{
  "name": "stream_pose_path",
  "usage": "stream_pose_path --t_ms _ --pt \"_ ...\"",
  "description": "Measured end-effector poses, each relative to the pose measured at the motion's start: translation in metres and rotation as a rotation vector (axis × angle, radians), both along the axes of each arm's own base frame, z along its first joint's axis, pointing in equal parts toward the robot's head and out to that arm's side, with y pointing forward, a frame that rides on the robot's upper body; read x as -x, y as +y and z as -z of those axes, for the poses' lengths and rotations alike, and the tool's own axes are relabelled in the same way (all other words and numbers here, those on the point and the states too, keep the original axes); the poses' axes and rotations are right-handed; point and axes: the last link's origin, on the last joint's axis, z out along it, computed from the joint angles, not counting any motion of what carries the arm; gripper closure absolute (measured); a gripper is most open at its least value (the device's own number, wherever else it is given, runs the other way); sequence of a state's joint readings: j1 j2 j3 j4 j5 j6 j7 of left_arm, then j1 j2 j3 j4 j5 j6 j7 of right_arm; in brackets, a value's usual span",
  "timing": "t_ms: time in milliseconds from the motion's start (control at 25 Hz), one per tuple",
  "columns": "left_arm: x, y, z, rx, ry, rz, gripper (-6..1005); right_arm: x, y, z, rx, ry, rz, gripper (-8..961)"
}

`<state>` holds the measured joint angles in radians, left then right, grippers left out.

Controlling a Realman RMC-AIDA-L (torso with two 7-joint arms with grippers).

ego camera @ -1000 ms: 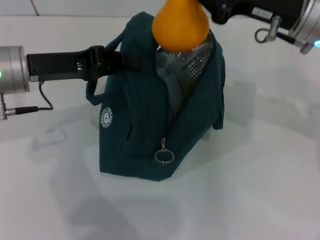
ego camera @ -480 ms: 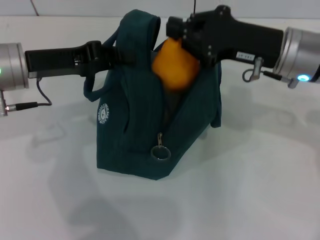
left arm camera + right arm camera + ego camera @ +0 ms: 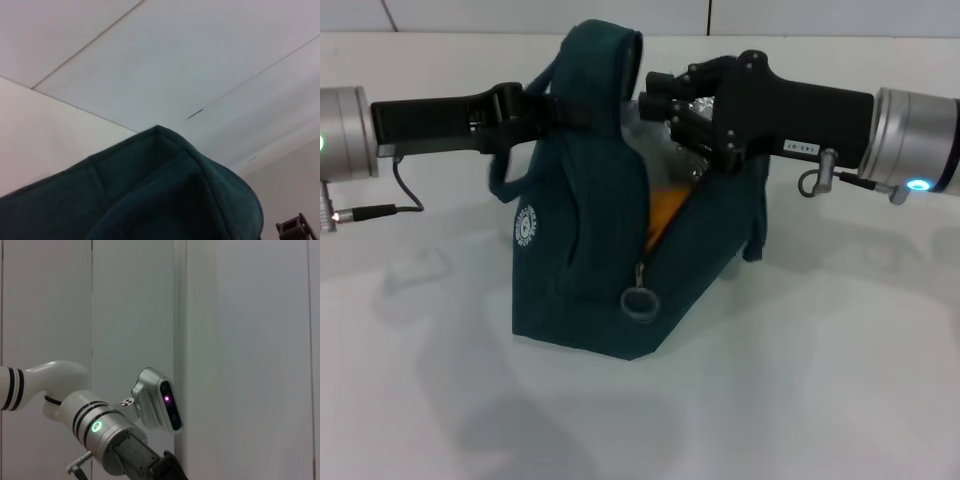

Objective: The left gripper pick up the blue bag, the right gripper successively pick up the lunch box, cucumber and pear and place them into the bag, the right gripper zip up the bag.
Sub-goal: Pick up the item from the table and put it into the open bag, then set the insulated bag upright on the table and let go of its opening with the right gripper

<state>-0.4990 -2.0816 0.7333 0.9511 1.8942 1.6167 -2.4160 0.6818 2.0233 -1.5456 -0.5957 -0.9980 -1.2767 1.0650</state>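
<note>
The blue bag [image 3: 580,260] stands on the white table, its zip open and its silver lining showing at the top. My left gripper [image 3: 570,108] is shut on a handle and holds the bag up. The bag's fabric fills the lower part of the left wrist view [image 3: 150,200]. My right gripper [image 3: 660,103] is at the bag's mouth, fingers nearly closed. The orange pear [image 3: 663,208] shows inside the bag through the open zip. The ring zip pull [image 3: 640,303] hangs low on the front. The lunch box and the cucumber are hidden.
The white table [image 3: 840,380] spreads around the bag. A thin cable [image 3: 380,212] hangs from my left arm at the far left. The right wrist view shows my left arm [image 3: 100,427] with its green light against a white wall.
My right gripper came down with the pear to the bag's mouth and let it go. The pear now lies inside the bag. The left gripper kept hold of the handle.
</note>
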Motion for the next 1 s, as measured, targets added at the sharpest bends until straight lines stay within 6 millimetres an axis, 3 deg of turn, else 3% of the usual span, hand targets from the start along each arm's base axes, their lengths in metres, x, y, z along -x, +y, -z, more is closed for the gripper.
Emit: stream_pose_path --t_ms 160,280,520,640,760,920,1000 --pt "0.002 -0.001 0.0 -0.001 0.001 -0.006 909 -0.006 0.0 -0.002 -0.006 0.009 0.026 822" --pt "0.003 -0.002 0.0 -0.001 0.002 -0.008 909 -0.015 0.001 -0.01 -0.032 0.033 0.064 738" --pt "0.007 -0.003 0.005 0.006 -0.009 -0.014 909 -0.059 0.018 -0.052 -0.196 0.108 0.263 570" --pt "0.009 -0.003 0.005 0.006 -0.01 -0.019 909 -0.085 0.025 -0.062 -0.234 0.078 0.372 446" --pt "0.01 -0.003 0.005 0.003 -0.01 -0.022 909 -0.103 0.024 -0.059 -0.214 0.045 0.429 320" --pt "0.009 -0.003 0.005 0.0 -0.01 -0.023 908 -0.109 0.019 -0.045 -0.177 -0.013 0.437 146" --pt "0.009 -0.002 0.005 -0.001 -0.011 -0.023 908 -0.108 0.017 -0.036 -0.161 -0.041 0.431 146"
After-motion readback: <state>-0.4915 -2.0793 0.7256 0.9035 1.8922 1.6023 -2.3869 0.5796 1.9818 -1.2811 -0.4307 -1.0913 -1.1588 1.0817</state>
